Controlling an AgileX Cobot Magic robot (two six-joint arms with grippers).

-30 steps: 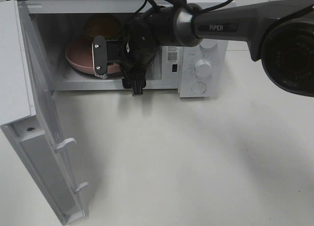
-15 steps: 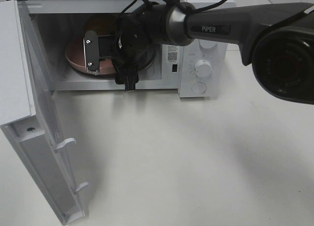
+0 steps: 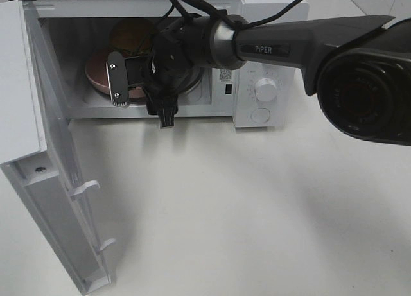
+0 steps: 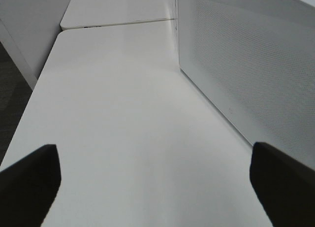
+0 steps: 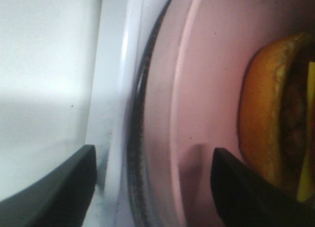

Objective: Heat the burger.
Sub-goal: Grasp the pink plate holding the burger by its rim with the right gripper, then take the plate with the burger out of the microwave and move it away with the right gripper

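Tabletop (image 3: 257,206) fills most of what we see: a wide, smooth, matte white surface. On it stands the boxy white microwave (image 3: 263,58), with two round knobs on its front panel and its flat door (image 3: 38,148) swung fully open toward the left. In the left wrist view we see one side wall of the microwave (image 4: 246,69), a flat panel covered with fine dots.

From the right, the thick dark right arm (image 3: 334,39) with a smooth plastic shell reaches into the cavity. Its right gripper (image 5: 152,187) stands with the two dark fingers apart, one on each side of the rim of the round pink plate (image 5: 206,89); we cannot tell if they touch it. The plate is smooth, with a shallow raised edge, and lies on the glass turntable inside.

The burger (image 3: 131,34) sits on this plate, deep in the cavity: a glossy brown domed bun with a yellow cheese edge.

The left gripper (image 4: 157,178) hovers over the table beside the microwave, its blunt dark fingertips spread wide around nothing.
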